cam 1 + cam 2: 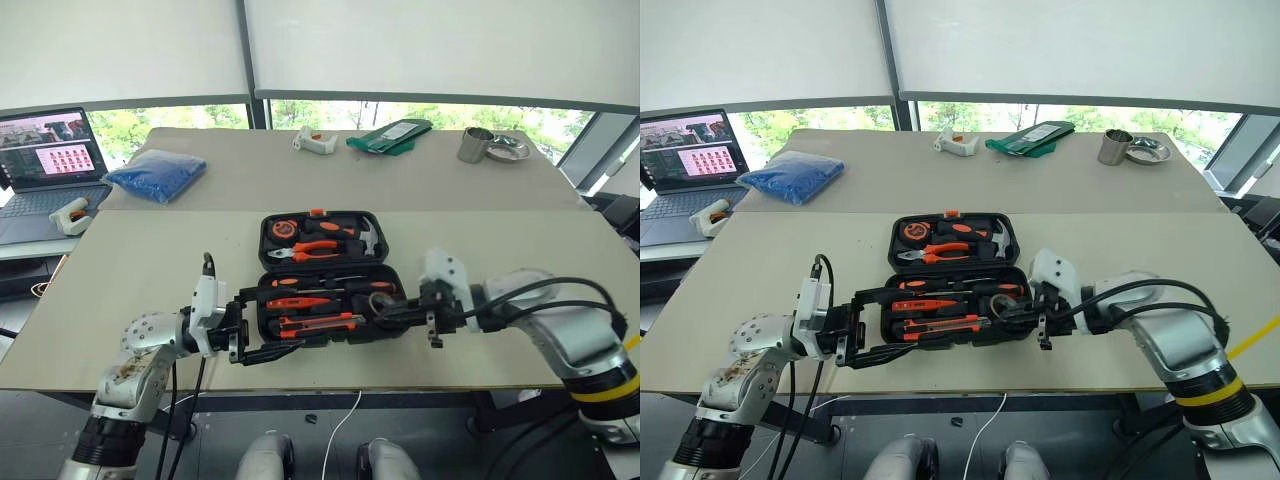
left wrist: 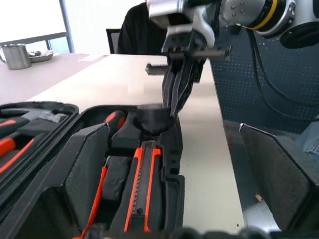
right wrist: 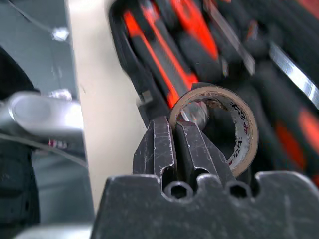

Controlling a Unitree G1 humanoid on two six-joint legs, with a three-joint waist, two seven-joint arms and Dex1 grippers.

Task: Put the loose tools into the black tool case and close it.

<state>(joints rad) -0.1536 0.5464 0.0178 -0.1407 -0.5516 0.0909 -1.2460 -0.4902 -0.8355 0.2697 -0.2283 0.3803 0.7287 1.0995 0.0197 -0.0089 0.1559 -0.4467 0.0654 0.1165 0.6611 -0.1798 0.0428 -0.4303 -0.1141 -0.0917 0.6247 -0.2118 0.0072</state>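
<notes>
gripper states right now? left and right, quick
Left gripper: open, holding nothing, at the near edge of the black tool case.
Right gripper: shut on the tape roll's wall, over the case.

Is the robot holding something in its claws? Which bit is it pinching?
Yes. The right claw is shut on the tape roll, pinching its ring wall at one side, over the case. The left claw is open, holding nothing.

Left fingers point(image 2: 89, 164) spread, right fingers point(image 3: 164, 144) pinched.
</notes>
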